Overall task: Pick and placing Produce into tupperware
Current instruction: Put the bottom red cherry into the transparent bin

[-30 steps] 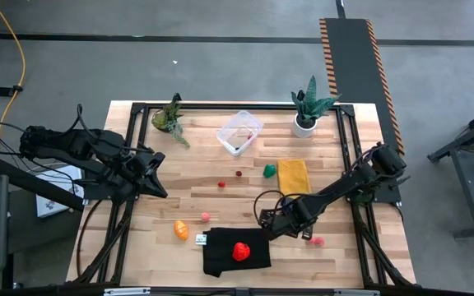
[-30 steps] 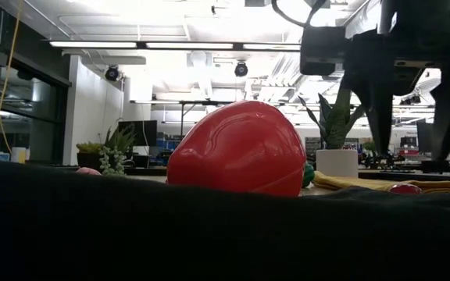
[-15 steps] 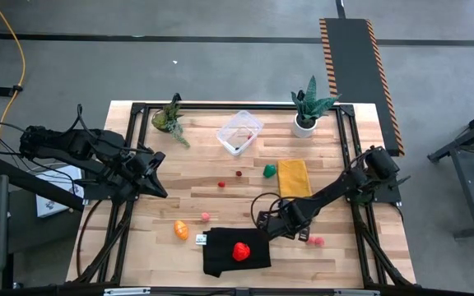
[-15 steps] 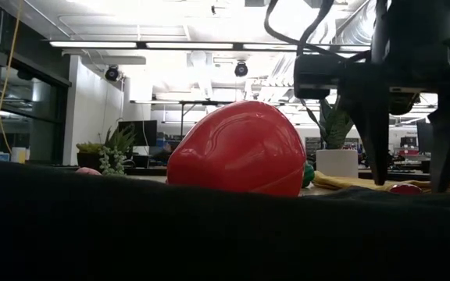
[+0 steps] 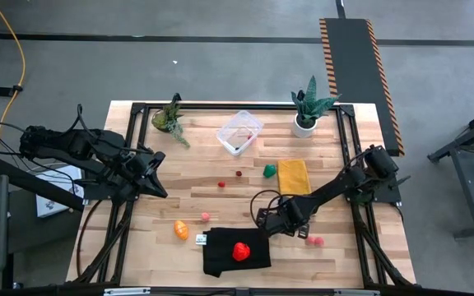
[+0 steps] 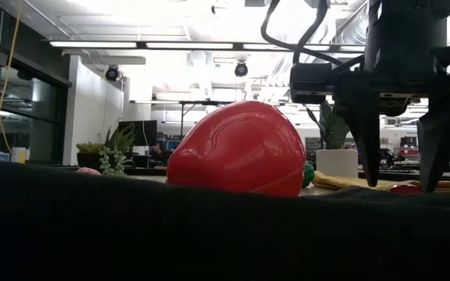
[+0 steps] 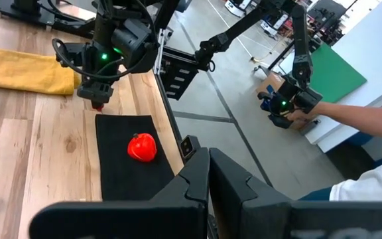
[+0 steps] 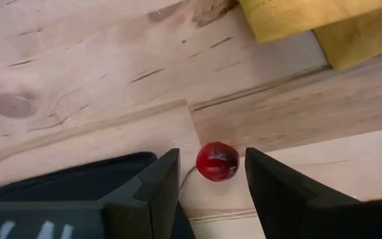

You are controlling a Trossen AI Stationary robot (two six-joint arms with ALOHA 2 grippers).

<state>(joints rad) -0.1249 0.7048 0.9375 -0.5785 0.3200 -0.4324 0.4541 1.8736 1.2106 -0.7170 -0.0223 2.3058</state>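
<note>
My right gripper (image 8: 209, 157) points down, open, low over the table beside the black cloth (image 5: 235, 252). A small dark red berry (image 8: 217, 161) lies on the wood between its two fingers, apart from both; it also shows in the low view (image 6: 405, 188). A red strawberry (image 5: 240, 251) rests on the black cloth. The orange piece (image 5: 181, 229), a pink berry (image 5: 206, 216), two red berries (image 5: 220, 184) and the green piece (image 5: 269, 170) lie on the table. The clear tupperware (image 5: 239, 131) stands at the far middle. My left gripper (image 7: 209, 174) waits shut at the table's left.
A yellow cloth (image 5: 293, 176) lies just beyond my right gripper. A pink piece (image 5: 315, 241) sits to its right. Two potted plants (image 5: 169, 117) (image 5: 306, 107) flank the tupperware at the far edge. A person's arm (image 7: 353, 119) shows beyond the table.
My right gripper has sunk a little toward the table, its fingers coming down on either side of the dark red berry. The gap between the fingers is the same as before.
</note>
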